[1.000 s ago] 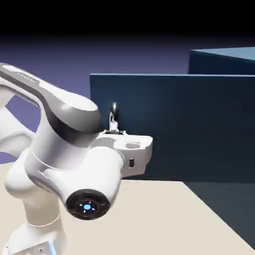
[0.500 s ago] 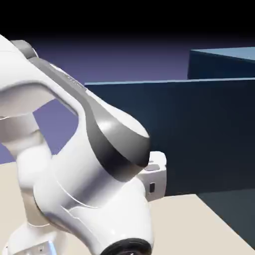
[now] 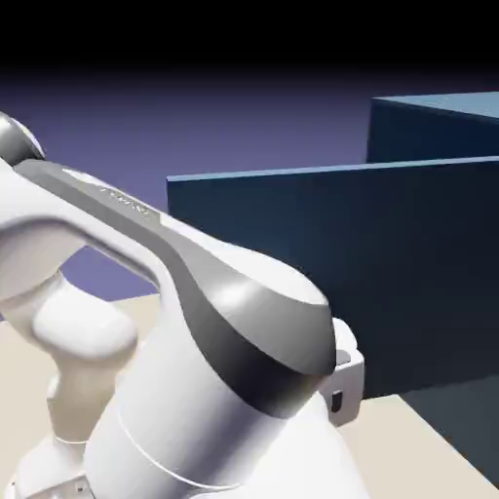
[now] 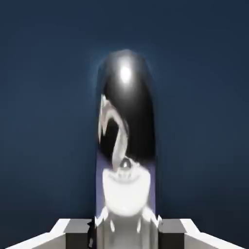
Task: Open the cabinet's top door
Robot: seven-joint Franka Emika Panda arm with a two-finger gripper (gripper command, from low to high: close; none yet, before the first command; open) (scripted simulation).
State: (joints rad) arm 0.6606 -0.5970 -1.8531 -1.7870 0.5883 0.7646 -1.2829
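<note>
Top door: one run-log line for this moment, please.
top door: swung open | claw: shut on handle | arm: hides claw in exterior view

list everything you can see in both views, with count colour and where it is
cabinet: one, dark navy blue, at the exterior view's right, its top corner showing behind the door
top door: one, dark navy blue, swung out from the cabinet toward the exterior view's left; it fills the hand view as background
handle: one, shiny silver, in the hand view's middle, running up from between the fingertips; hidden by the arm in the exterior view
table: one, beige, bottom of the exterior view
arm: one, white with grey, filling the exterior view's lower left
gripper: one, grey tips, bottom edge of the hand view, shut on the handle
</note>
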